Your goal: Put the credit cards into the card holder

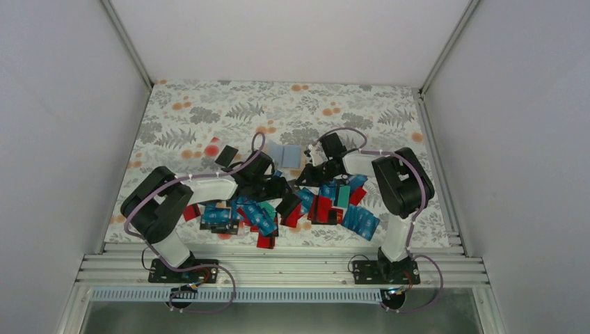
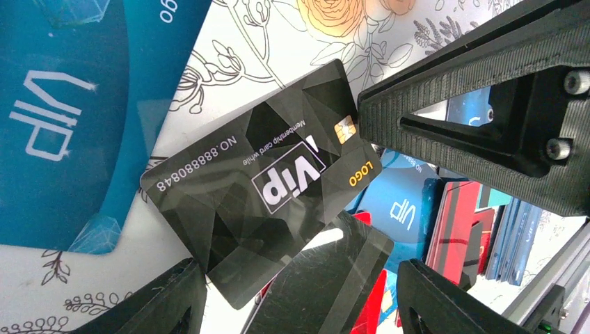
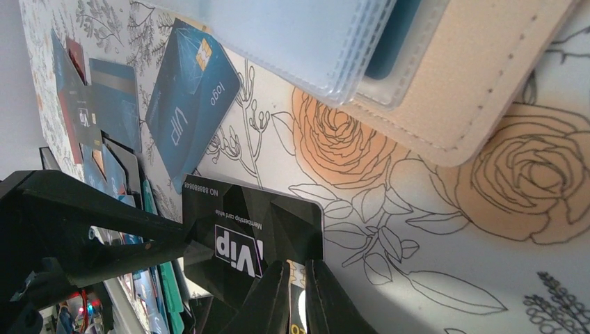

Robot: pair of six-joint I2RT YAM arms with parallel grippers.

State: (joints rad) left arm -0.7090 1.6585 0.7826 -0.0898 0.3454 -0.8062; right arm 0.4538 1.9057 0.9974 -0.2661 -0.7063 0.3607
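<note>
The card holder [image 3: 480, 76] lies open, and just beside it the right gripper [image 3: 298, 271], nearly closed, is closing over a black credit card's chip end, while the left gripper [image 2: 278, 198] stands wide open about that card, and the other credit cards [image 1: 257, 217] lie heaped on the holder's near side.

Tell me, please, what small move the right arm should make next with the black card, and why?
Probably shut the right tool, which is still slightly open over the black card at its chip end, then lift it and carry it toward the card holder, lying open just beyond with its clear sleeves showing. The left tool stands open, so it should not hold the card back.
</note>
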